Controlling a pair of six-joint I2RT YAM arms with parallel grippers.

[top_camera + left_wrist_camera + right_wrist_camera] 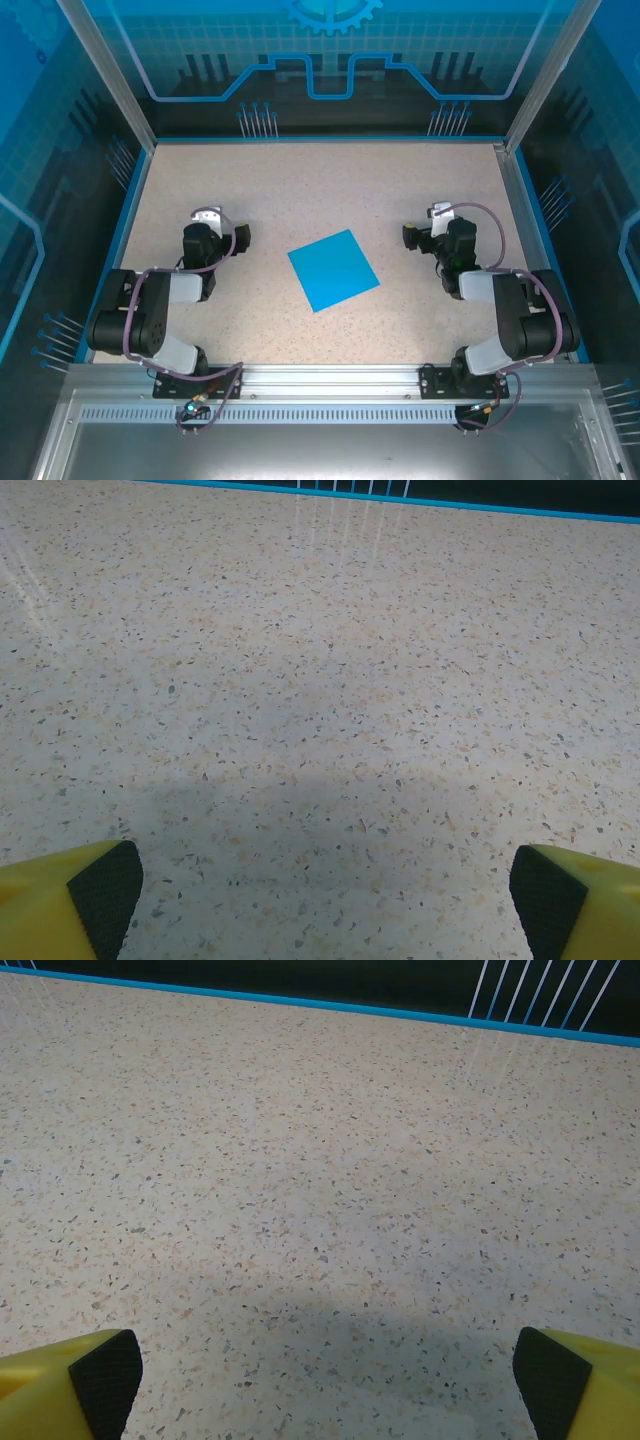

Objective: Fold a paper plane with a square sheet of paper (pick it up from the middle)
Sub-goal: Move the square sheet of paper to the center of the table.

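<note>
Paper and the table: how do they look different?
The paper is plain bright blue; the table is speckled beige. The paper is small and lies turned at an angle; the table is far bigger and sits straight. Both are flat.

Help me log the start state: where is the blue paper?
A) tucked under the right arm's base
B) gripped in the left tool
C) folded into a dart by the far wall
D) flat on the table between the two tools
D: the paper lies flat and unfolded on the table, with the left tool and the right tool open on either side, neither touching it.
</note>
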